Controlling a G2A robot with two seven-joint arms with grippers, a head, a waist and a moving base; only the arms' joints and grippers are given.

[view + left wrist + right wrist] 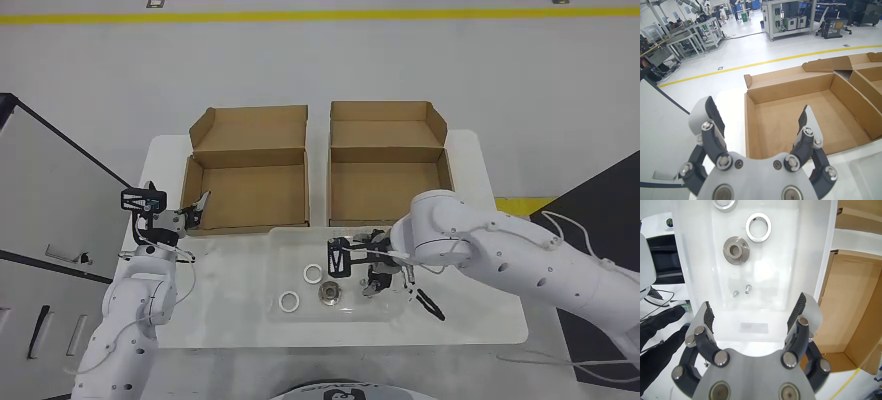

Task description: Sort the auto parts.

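Fingers [796, 310] spread, the right gripper [755, 303] hangs over the tray [776, 272], a small bolt [747, 289] just ahead of them (left gripper [758, 104], likewise spread, is well apart).

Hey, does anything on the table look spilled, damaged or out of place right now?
Nothing stands out. Two rings, a flange and two bolts lie inside the tray; both boxes stand open, intact.

Place: a robotics lab
Signs: equipment racks [791, 19] and cabled tables [685, 38] are standing on a pale floor [745, 49]; a yellow line [772, 60] is crossing it.
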